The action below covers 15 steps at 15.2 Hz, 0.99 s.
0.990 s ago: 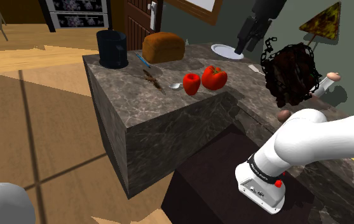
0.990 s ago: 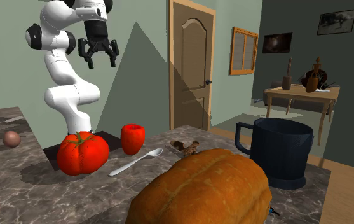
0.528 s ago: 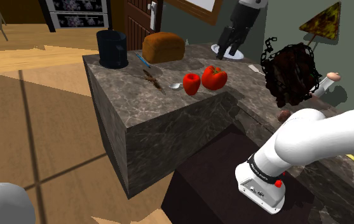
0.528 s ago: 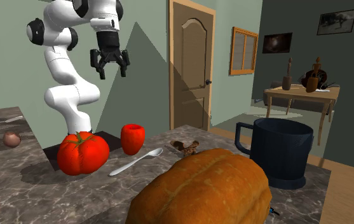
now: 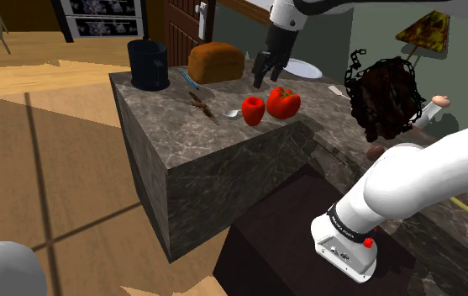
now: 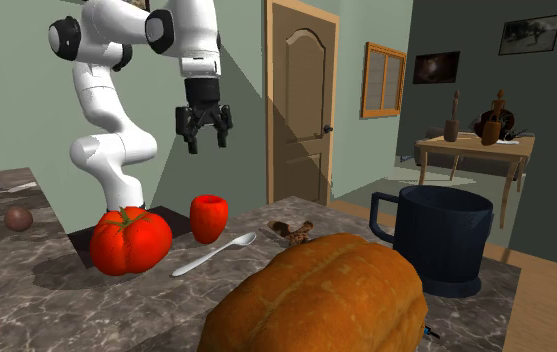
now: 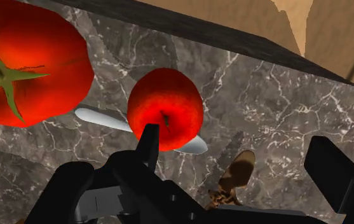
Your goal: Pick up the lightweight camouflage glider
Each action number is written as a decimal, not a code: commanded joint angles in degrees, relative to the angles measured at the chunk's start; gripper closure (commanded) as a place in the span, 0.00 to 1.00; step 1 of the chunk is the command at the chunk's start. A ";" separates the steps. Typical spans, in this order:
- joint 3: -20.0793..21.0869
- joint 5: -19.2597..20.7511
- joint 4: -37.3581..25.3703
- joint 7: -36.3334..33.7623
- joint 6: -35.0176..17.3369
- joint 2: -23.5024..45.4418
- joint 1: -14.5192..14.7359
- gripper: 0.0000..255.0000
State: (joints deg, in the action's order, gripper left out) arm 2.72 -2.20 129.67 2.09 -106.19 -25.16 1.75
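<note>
Shoulder view: The gripper (image 5: 265, 77) hangs in the air over the marbled countertop (image 5: 173, 139), with its jaws spread apart and nothing between them. It sits above and just behind the tomato (image 5: 284, 103) and the smaller red fruit (image 5: 253, 109), in front of a white plate (image 5: 307, 69). The glider (image 5: 202, 105), a small mottled brown item, lies flat on the countertop. It is between the dark mug (image 5: 148, 65) and the smaller red fruit, and near a white spoon (image 5: 232, 112). A bread loaf (image 5: 216, 61) stands behind it. The glider is well apart from the gripper.

Second exterior view: The gripper (image 6: 203, 140) points down, jaws apart and empty, well above the smaller red fruit (image 6: 209, 217). The tomato (image 6: 129, 240) stands beside that fruit, and the spoon (image 6: 214, 255) lies in front of both. The glider (image 6: 291, 230) rests on the countertop (image 6: 26, 300) past the spoon's bowl, between the smaller red fruit and the mug (image 6: 431, 240). The bread loaf (image 6: 316, 295) stands nearest the camera.

Wrist view: The gripper (image 7: 235, 137) has its two black fingers (image 7: 147, 143) standing wide apart and clasping nothing. The glider (image 7: 236, 175) shows on the countertop (image 7: 277, 108) in the gap between them, touched by neither. It lies just beside the smaller red fruit (image 7: 166, 108) and the spoon (image 7: 99, 118). The tomato (image 7: 29, 63) lies to the left of the fruit.
</note>
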 commanded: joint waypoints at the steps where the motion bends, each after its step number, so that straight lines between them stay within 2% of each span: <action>1: 0.60 0.31 -1.43 -0.15 -3.01 4.30 0.21 0.00; 8: 2.37 2.31 -7.81 -1.03 -11.10 18.63 0.88 0.00; 15: 3.47 5.58 -17.84 -2.48 -16.05 33.64 1.96 0.00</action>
State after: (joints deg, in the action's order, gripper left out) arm 5.95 2.82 113.85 0.13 -121.76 6.00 3.37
